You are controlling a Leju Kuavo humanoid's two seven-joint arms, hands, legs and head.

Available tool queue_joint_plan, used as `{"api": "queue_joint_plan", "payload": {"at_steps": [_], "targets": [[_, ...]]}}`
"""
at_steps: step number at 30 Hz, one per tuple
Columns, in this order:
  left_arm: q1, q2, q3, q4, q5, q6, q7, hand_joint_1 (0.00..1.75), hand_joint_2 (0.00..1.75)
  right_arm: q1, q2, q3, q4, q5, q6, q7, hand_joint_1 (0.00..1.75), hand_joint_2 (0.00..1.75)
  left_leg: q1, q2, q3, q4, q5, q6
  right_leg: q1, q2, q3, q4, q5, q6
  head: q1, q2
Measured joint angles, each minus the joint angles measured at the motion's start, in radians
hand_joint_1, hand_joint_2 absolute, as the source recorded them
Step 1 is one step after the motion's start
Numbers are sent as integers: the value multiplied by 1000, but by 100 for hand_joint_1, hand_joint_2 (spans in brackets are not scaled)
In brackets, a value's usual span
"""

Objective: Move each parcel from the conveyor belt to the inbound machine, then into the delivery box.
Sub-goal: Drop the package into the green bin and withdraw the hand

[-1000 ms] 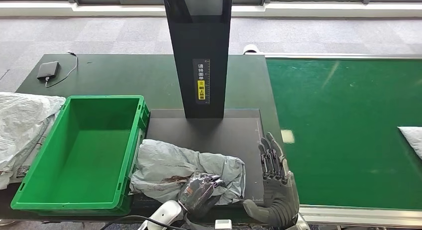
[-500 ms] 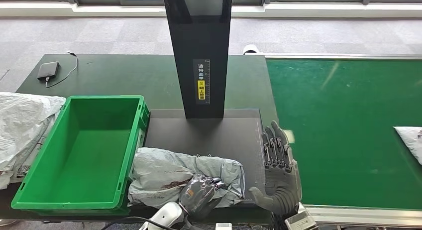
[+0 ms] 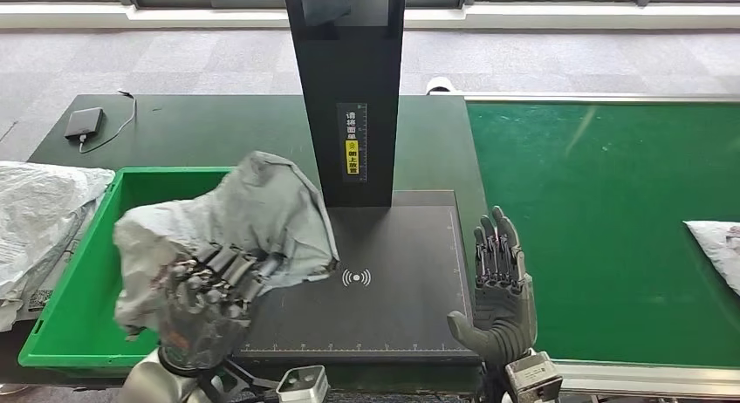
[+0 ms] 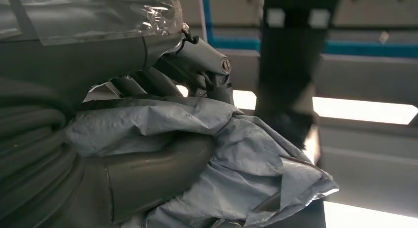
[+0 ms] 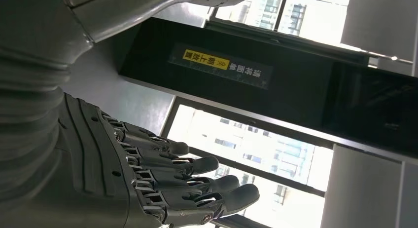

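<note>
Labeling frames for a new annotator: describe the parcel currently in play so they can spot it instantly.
Start at the tall black inbound machine at the table's centre, then look left of its flat scan plate to the green delivery box. Above the box's near right corner, the left hand grips a crumpled grey parcel in the air. The other parcels lie flat; one white parcel sits on the green conveyor belt.

A small dark device with a thin cable lies on the dark table. Crumpled white plastic bags lie at the table's left edge.
</note>
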Motion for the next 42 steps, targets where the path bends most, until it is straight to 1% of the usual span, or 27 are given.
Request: {"api": "queue_joint_plan", "payload": {"at_steps": [2,6,11,15,21,23,25,27,28,29,30,32,33,34,35,38,42], "targets": [[-1,-5,39,-87,0,0,1,175,175,10,-7,2,-1,-3,-8,0,0,175,0,0,0,0,0,0,0,0,0,0,0,0,0,0],[-10,-6,89,-218,0,-1,-1,175,175,19,-16,6,-2,-9,-21,0,0,175,0,0,0,0,0,0,0,0,0,0,0,0,0,0],[-60,-7,142,-354,0,-1,-1,175,175,22,-22,12,1,-27,-39,0,0,175,0,0,0,0,0,0,0,0,0,1,0,0,0,0],[-83,-15,159,-406,0,-1,-1,175,175,21,-23,22,4,-28,-43,0,0,175,0,0,0,0,0,0,0,0,0,0,0,0,0,0],[-96,-25,170,-435,0,-1,3,175,175,20,-23,24,7,-29,-43,0,0,175,0,0,0,0,0,0,0,0,0,0,0,0,0,0],[-99,-36,170,-436,0,-1,37,175,175,18,-23,25,7,-30,-39,0,0,175,0,0,0,0,0,0,0,0,0,0,0,0,0,0],[-99,-37,162,-424,2,-1,132,175,175,13,-23,26,9,-32,-30,0,0,175,0,0,1,0,0,0,0,0,0,0,0,0,0,0],[-96,-26,148,-384,37,-4,234,175,175,8,-23,26,13,-34,-21,0,0,175,0,0,1,0,0,0,0,0,0,0,0,0,0,0],[-91,-14,143,-337,93,-11,268,175,175,7,-23,26,15,-35,-19,0,0,175,0,0,2,0,0,0,0,-1,1,0,0,0,0,0],[-86,5,142,-272,188,-30,284,175,175,9,-23,26,16,-36,-20,0,0,175,-1,-1,2,0,0,0,0,-1,1,0,0,0,0,0],[-83,29,142,-191,314,-62,291,175,175,13,-23,26,16,-39,-20,0,0,175,-1,-1,3,0,0,0,0,-2,2,0,-1,0,0,0],[-82,82,146,-17,607,-158,281,175,175,23,-23,26,16,-45,-20,0,0,175,-1,0,3,0,1,-1,1,-1,1,0,0,-2,0,0],[-83,101,151,58,724,-200,268,175,175,27,-23,26,16,-47,-18,0,0,175,0,1,2,0,1,-2,1,0,0,1,0,-3,0,0],[-86,117,156,128,803,-232,255,175,175,31,-23,26,16,-48,-14,0,0,175,0,2,1,0,2,-2,2,1,-1,1,1,-4,0,0],[-91,129,161,191,844,-252,243,175,175,34,-23,26,16,-48,-9,0,0,175,1,3,1,0,2,-3,2,1,-1,1,2,-4,0,0],[-105,157,171,331,854,-282,226,175,175,38,-23,26,16,-48,0,0,0,175,1,3,1,0,2,-3,1,2,-1,1,2,-4,0,0],[-128,171,179,425,850,-320,228,175,175,38,-21,26,19,-42,11,0,0,175,0,0,1,-1,2,-2,0,-1,0,1,1,-3,0,0]]}}
